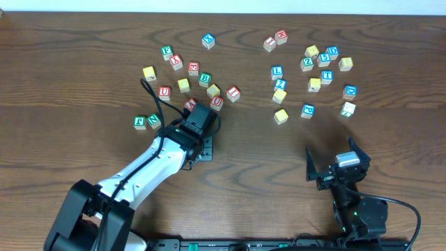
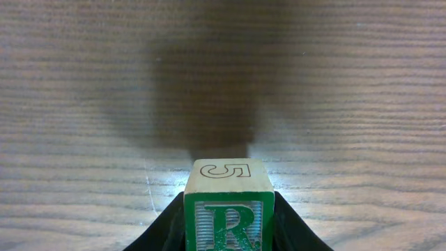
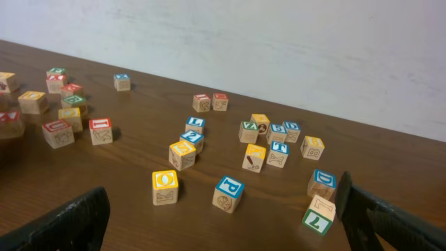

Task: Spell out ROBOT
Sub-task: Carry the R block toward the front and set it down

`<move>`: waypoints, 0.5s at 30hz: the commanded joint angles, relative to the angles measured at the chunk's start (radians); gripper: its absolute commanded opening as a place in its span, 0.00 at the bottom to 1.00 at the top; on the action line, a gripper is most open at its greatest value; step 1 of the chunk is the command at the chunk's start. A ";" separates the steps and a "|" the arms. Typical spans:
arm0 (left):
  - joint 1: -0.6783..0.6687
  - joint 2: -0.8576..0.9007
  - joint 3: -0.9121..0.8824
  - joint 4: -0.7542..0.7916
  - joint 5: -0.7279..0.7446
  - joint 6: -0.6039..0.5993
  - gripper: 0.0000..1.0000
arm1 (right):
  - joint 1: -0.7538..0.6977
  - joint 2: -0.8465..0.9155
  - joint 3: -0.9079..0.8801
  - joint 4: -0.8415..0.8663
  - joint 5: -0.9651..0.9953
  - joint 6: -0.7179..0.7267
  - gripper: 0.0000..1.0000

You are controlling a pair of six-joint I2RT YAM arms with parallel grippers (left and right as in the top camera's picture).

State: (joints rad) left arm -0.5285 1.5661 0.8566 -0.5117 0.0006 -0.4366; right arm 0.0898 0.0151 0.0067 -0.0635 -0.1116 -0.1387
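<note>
My left gripper (image 2: 228, 233) is shut on a green-faced R cube (image 2: 228, 219), whose side face shows a 5, held just above bare wood. Seen from overhead, the left gripper (image 1: 201, 124) hovers beside the left cluster and hides the R cube. My right gripper (image 1: 336, 162) stands open near the front right, holding nothing. In its wrist view the right gripper (image 3: 230, 237) faces a yellow O cube (image 3: 165, 183), which also shows from above (image 1: 281, 116). A blue T cube (image 1: 326, 77) sits in the right cluster (image 3: 279, 150). A green cube that looks like B (image 1: 205, 79) lies in the left cluster.
Red-lettered cubes (image 1: 217, 102) and yellow ones lie just beyond the left gripper. Two green cubes (image 1: 147, 120) sit to its left. A blue P cube (image 3: 229, 189) and a green 7 cube (image 3: 317, 219) lie close in front of the right fingers.
</note>
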 commanded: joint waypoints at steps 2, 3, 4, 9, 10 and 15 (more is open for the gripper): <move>0.000 0.011 -0.003 -0.026 -0.016 0.006 0.08 | 0.003 -0.004 -0.001 -0.004 0.004 0.011 0.99; 0.000 0.011 -0.003 -0.026 -0.016 0.006 0.08 | 0.003 -0.004 -0.001 -0.004 0.004 0.011 0.99; 0.000 0.012 -0.003 -0.026 -0.016 0.006 0.08 | 0.003 -0.004 -0.001 -0.004 0.004 0.011 0.99; 0.000 0.074 -0.003 -0.009 -0.011 0.005 0.07 | 0.003 -0.004 -0.001 -0.004 0.004 0.011 0.99; 0.000 0.085 -0.003 -0.005 -0.008 0.005 0.07 | 0.003 -0.004 -0.001 -0.004 0.004 0.011 0.99; 0.000 0.087 -0.003 -0.002 -0.008 0.005 0.08 | 0.003 -0.004 -0.001 -0.004 0.004 0.011 0.99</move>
State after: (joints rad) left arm -0.5285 1.6363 0.8570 -0.5152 0.0006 -0.4370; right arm 0.0898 0.0151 0.0067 -0.0635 -0.1116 -0.1387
